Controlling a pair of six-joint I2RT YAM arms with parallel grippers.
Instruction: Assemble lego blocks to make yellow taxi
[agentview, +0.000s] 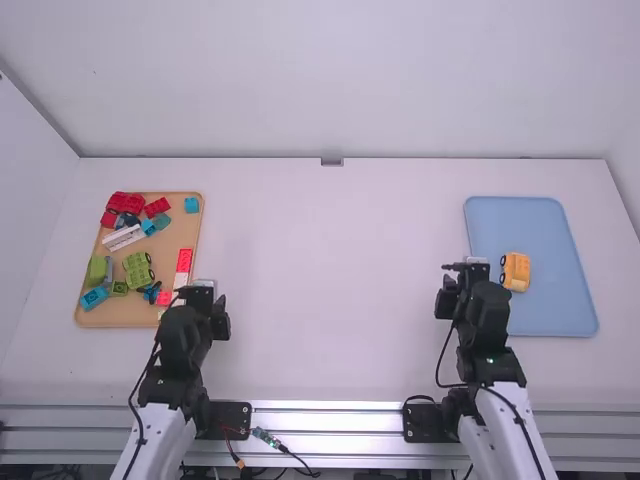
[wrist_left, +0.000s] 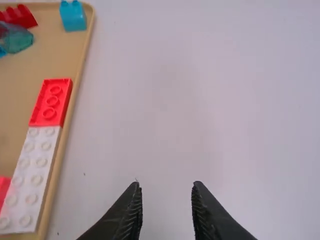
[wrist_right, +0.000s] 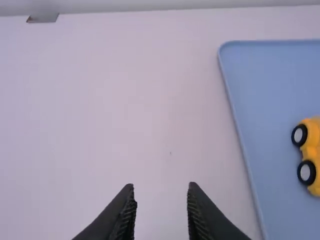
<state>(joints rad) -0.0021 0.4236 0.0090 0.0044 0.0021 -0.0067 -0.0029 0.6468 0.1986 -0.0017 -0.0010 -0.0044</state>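
Observation:
In the high view my left gripper (agentview: 206, 290) is above the table at the right edge of the tan tray (agentview: 130, 323); my right gripper (agentview: 463, 274) is beside the blue tray's left edge. A yellow toy car (agentview: 516, 271) with black wheels lies in the blue tray (agentview: 550, 318), and the right wrist view catches the same yellow car (wrist_right: 312, 150) at its edge. Between the fingers of the left gripper (wrist_left: 166, 192), open, there is only table surface. The right gripper (wrist_right: 161, 192) is likewise open and holds nothing.
Loose blocks fill the tan tray: red blocks (agentview: 126, 202), a white block (agentview: 124, 237), green blocks (agentview: 138, 270) and blue blocks (agentview: 94, 298). Bare white table (agentview: 330, 280) lies between the two trays, with a wall behind it.

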